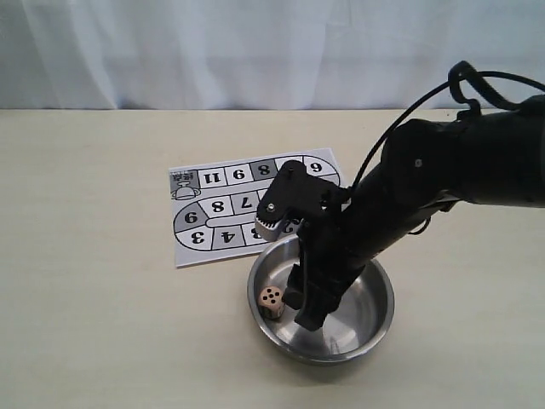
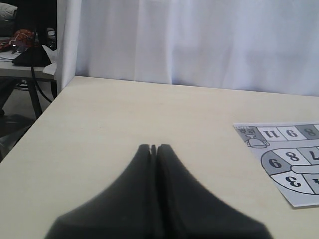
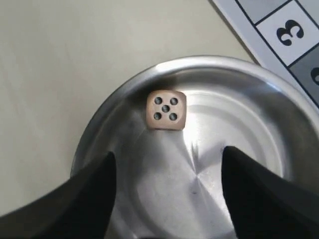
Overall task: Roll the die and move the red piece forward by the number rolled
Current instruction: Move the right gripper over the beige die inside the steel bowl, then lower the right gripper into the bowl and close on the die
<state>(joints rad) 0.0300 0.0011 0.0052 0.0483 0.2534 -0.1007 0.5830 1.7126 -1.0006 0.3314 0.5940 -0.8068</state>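
Note:
The die (image 1: 271,299) (image 3: 166,110), a tan cube showing five dark pips on top, lies inside a steel bowl (image 1: 375,319) (image 3: 279,99) against its left wall. My right gripper (image 1: 306,308) (image 3: 168,157) hangs open above the bowl, just right of the die, with nothing between its fingers. The left gripper (image 2: 154,148) is shut and empty above bare table; it does not appear in the exterior view. The red piece is hidden; the right arm covers part of the numbered board (image 1: 217,217) (image 2: 294,164) (image 3: 279,35).
The paper board lies just behind the bowl, its near edge touching or tucked by the rim. A white curtain (image 1: 255,51) closes off the far side of the table. The table's left edge (image 2: 35,124) drops off beside a dark stand.

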